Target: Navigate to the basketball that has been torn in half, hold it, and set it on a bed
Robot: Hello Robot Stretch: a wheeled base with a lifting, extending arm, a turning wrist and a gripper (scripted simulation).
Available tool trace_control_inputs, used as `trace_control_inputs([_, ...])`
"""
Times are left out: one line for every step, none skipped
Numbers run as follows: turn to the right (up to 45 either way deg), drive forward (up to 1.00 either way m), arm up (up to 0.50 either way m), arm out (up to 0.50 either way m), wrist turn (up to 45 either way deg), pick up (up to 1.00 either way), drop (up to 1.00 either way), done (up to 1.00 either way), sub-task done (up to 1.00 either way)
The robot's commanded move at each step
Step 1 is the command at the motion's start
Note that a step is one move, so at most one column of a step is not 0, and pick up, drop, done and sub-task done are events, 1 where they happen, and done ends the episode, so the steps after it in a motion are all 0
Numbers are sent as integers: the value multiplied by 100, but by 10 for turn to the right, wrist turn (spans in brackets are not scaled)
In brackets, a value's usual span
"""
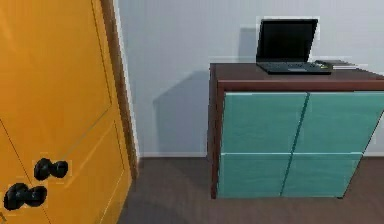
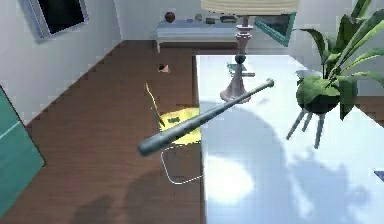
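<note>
Orange door [image 1: 60,90] near left | teal cabinet [image 1: 290,140] ahead, laptop [image 1: 287,45] on top | bat [image 2: 205,118] across white table [image 2: 260,175] edge, lamp [image 2: 238,75] and plant [image 2: 325,90] beyond | claw's grip: cannot tell

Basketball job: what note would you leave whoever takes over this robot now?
Ahead: orange door and teal-fronted cabinet with a laptop on top.
Arm side: a white table bearing a baseball bat; a yellow chair beside it.
Ball: a round brown thing on the white bench at the back of the room, beyond the table, may be it; too small to tell.
Done: nothing, it seems.
Left: reach the ball, hold it, set it on a bed.
</note>
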Motion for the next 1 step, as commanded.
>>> trace_control_inputs([300, 0, 0, 0, 0, 0, 0, 0, 0])
